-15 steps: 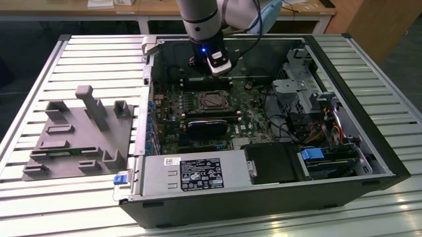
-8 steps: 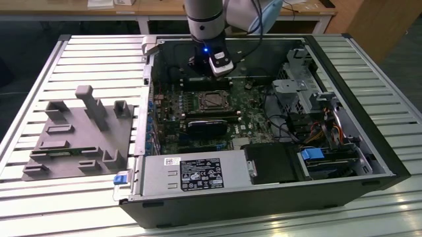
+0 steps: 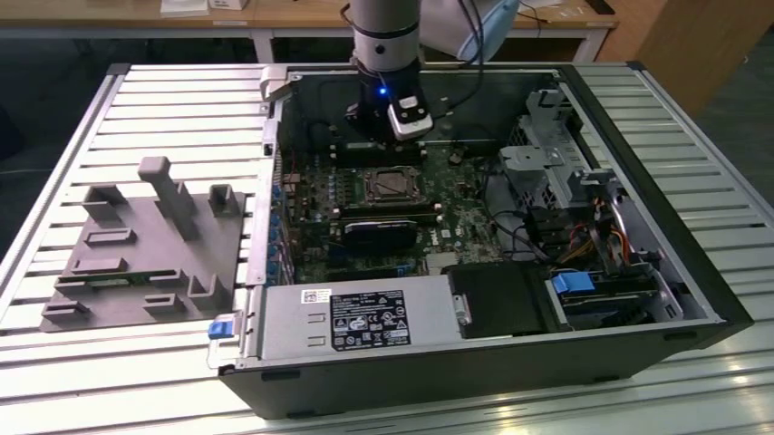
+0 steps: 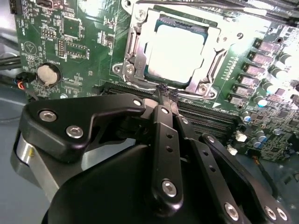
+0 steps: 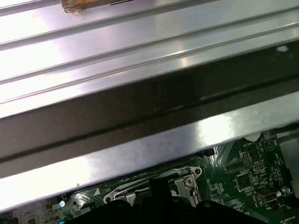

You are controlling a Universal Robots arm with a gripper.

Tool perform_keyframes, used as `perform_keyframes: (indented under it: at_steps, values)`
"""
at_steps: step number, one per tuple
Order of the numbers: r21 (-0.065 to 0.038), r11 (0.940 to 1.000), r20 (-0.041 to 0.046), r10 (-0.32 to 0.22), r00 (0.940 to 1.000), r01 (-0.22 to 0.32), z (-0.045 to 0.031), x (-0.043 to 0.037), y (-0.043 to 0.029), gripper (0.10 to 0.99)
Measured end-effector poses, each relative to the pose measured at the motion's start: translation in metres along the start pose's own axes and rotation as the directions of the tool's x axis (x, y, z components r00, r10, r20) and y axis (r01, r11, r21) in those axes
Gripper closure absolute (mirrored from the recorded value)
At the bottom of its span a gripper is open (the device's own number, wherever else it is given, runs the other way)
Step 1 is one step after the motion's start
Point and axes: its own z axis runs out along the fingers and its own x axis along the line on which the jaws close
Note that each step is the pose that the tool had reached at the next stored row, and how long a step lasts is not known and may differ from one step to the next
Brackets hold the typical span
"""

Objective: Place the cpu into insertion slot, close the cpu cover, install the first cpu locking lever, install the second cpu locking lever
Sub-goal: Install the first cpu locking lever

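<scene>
cpu (image 4: 180, 49) sits flat in the insertion slot (image 4: 136, 56) on the green motherboard (image 4: 79, 42), its pale metal top bright under the light in the second wrist view. we see the cpu cover (image 4: 212, 46) lying down over it, the silvery frame ringing the chip so that the top shows through the square window. a thin metal lever (image 4: 205, 5) runs along the far side of the socket; we cannot tell whether it is latched.

our hand (image 4: 166, 95) hangs just beside the socket, on the side where the long black memory slots (image 4: 210, 116) run. the black fingers (image 4: 163, 140) are drawn together with the tips meeting, and nothing is held between them. the tips sit right at the socket's edge, though we cannot tell if they touch it.

in the exterior view the hand (image 3: 390, 136) reaches down into the open computer case (image 3: 677, 263), with the socket (image 3: 390, 184) just below it and a black heatsink block (image 3: 381, 234) beyond that. the grey power supply box (image 3: 351, 319) fills the near corner of the case. the case rests on a slatted metal bench (image 3: 181, 100), and a grey fixture (image 3: 151, 249) with upright posts stands on the bench at the exterior view's left, right beside the case.

in the first wrist view the case wall (image 5: 140, 102) runs across, with a strip of the motherboard (image 5: 247, 172) beneath it.
</scene>
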Motion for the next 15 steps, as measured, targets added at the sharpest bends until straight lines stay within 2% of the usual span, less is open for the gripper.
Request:
perform_keyframes:
  at_steps: [2,5,15]
  values:
    - [0.005,1.0000,-0.0055,0.000,1.0000,0.000,0.0001,-0.0018,-0.0007,0.984]
    - [0.009,1.0000,-0.0088,0.001,1.0000,-0.001,0.0004,-0.0039,-0.0031,0.984]
    - [0.027,0.9996,-0.0062,-0.001,1.0000,0.001,0.0004,-0.0095,-0.0175,0.984]
